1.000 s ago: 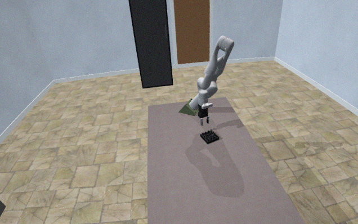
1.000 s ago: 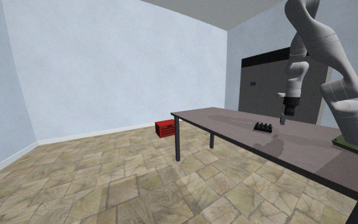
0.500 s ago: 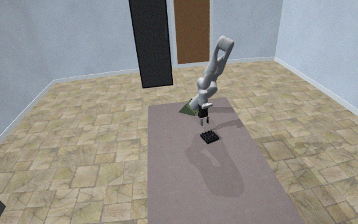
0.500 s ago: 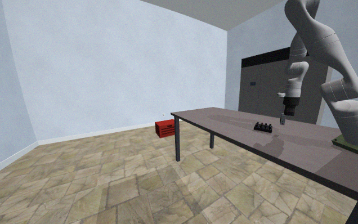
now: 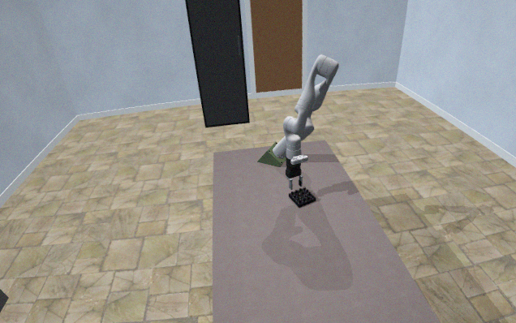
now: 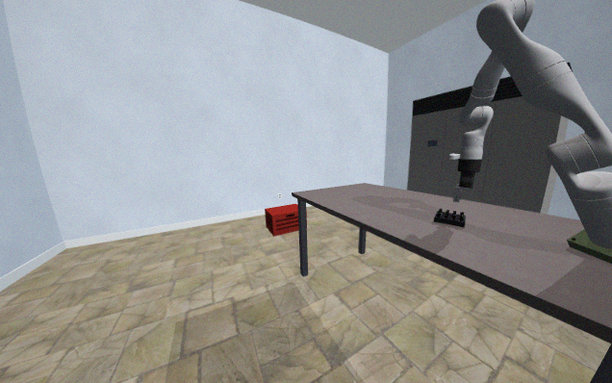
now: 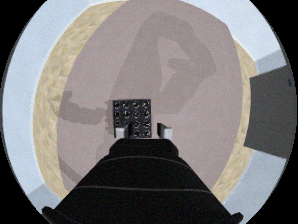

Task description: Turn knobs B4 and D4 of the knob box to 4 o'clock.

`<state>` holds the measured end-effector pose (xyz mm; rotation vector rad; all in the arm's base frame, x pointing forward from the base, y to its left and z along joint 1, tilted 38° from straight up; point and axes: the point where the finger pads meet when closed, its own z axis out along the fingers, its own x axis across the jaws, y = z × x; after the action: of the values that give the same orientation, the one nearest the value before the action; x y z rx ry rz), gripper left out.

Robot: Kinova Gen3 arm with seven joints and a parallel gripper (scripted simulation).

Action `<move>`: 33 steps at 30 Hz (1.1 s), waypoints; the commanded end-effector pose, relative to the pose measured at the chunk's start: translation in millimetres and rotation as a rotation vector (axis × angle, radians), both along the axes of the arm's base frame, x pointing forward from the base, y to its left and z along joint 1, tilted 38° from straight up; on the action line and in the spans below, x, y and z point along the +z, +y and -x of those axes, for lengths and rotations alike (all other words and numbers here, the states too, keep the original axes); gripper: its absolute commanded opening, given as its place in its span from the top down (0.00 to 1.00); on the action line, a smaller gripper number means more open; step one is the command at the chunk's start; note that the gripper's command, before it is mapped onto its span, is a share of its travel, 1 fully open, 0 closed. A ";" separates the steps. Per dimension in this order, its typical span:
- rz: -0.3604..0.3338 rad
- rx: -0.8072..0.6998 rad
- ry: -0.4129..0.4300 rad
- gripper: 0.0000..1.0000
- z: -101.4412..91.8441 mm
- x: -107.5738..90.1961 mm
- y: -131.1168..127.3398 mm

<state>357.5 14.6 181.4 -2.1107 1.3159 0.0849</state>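
Note:
The knob box point(image 5: 303, 196) is a small black square box with rows of dark knobs, standing on the grey table. It also shows in the exterior view point(image 6: 449, 217) and in the wrist view point(image 7: 132, 117). The knobs and their white lines are too small to read. My gripper point(image 5: 296, 183) points straight down, open and empty, above the box's edge nearest the arm's base. In the exterior view the gripper point(image 6: 457, 196) hangs a little above the box. In the wrist view the fingertips frame the near edge of the box.
The arm's green base plate point(image 5: 269, 156) sits on the table behind the box. A red crate point(image 6: 282, 219) stands on the floor by the far wall. A dark cabinet point(image 5: 218, 61) and a brown door point(image 5: 277, 45) stand beyond the table.

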 end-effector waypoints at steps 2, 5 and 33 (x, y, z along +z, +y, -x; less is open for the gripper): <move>0.009 0.032 -0.015 0.00 -23.9 10.9 5.2; 0.010 0.033 -0.015 0.54 -24.6 11.3 5.1; 0.010 0.033 -0.015 0.54 -24.6 11.3 5.1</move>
<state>381.9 20.2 192.6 -2.1374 1.2748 0.0774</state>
